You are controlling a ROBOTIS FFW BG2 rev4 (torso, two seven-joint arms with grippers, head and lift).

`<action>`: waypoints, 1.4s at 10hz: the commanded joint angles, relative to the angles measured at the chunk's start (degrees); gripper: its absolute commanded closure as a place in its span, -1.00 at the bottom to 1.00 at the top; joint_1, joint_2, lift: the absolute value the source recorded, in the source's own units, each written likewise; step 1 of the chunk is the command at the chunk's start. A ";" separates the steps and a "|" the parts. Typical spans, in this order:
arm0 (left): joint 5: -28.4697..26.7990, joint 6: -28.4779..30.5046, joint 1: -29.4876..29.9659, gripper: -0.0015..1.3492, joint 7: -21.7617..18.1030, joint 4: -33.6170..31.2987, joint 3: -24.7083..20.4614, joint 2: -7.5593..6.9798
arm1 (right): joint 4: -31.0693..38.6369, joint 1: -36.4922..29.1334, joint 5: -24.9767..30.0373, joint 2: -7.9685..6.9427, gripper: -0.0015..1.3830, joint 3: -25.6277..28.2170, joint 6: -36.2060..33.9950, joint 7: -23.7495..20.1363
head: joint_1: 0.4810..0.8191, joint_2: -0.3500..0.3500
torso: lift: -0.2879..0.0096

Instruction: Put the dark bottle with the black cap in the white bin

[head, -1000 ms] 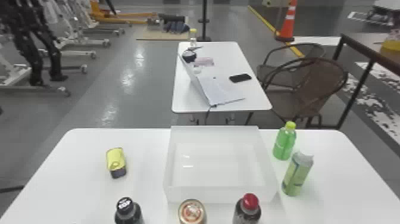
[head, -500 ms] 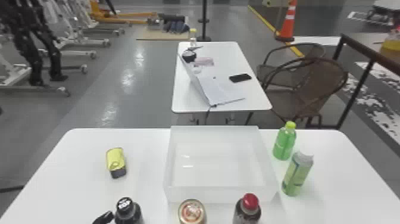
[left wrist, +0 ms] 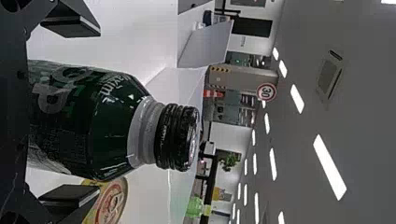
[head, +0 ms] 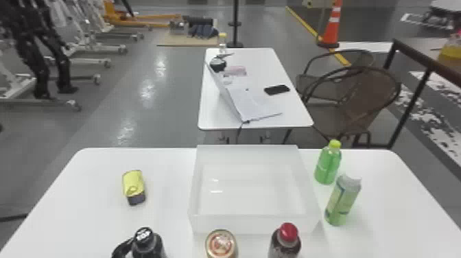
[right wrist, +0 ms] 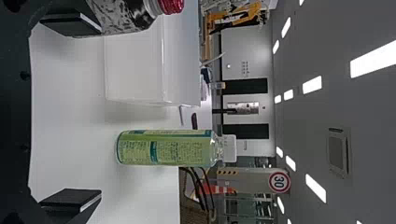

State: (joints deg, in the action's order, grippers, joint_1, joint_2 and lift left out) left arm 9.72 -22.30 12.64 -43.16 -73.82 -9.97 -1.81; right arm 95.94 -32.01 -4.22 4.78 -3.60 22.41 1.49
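In the head view my left gripper (head: 122,247) is at the near edge, against the left side of the dark bottle (head: 150,246) with the black cap. The left wrist view has the left gripper (left wrist: 99,111) open, the upright dark bottle (left wrist: 109,126) between its fingers, with space on both sides. The white bin (head: 253,223) stands right of and beyond that bottle, its inside bare. My right gripper (right wrist: 100,112) is open over the table, nothing gripped, facing a green bottle (right wrist: 166,148) farther off.
A can (head: 221,244) and a red-capped bottle (head: 285,242) stand before the bin. Right of it are a green bottle (head: 328,164) with a yellow-green cap and a pale-capped green one (head: 343,202). A yellow and black item (head: 133,187) lies on the table (head: 79,212) at left.
The left gripper has come into the head view from the near edge and moved right, up to the dark bottle. The bottles, can and bin have not moved.
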 commanded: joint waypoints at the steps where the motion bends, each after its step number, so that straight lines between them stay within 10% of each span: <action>1: -0.49 -1.34 -1.30 -0.68 0.00 1.93 -0.05 0.14 | -0.05 0.02 0.00 -0.21 -0.89 0.00 0.00 0.00 | -0.60 0.00 | 0.26; 3: -0.14 -3.01 -1.66 0.30 0.44 3.07 -0.05 0.14 | -0.05 0.02 0.00 -0.21 -0.89 0.00 0.00 0.00 | -0.60 0.00 | 0.26; 6: 0.56 -0.29 -0.16 0.37 1.67 -1.85 -0.22 0.93 | -0.05 -0.07 0.00 -0.21 -0.89 0.00 0.09 0.00 | -0.60 0.00 | 0.26; 9: 3.46 19.66 0.19 0.37 6.07 -24.96 2.59 1.89 | -0.05 -0.15 -0.09 -0.21 -0.89 0.00 0.00 0.00 | -0.60 0.00 | 0.26; 10: 6.01 23.44 -4.21 0.37 5.63 -25.84 6.11 -0.30 | -0.13 -0.07 -0.09 -0.21 -0.89 0.00 0.00 0.00 | -0.60 0.00 | 0.26; 12: 8.82 24.85 -13.35 0.37 3.96 -19.16 14.81 -3.91 | -0.31 0.20 -0.18 -0.21 -0.89 -0.09 0.09 0.00 | -0.60 0.00 | 0.26; 14: 7.59 22.03 -23.01 0.37 -1.05 -4.31 22.37 -2.32 | -0.57 0.28 -0.35 -0.21 -0.90 -0.17 0.09 0.00 | -0.60 0.00 | 0.26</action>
State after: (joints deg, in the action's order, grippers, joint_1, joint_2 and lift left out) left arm 17.87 0.81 -7.27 -43.67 -83.31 9.94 -4.79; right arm 95.46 -31.79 -4.49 4.57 -3.78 22.49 1.49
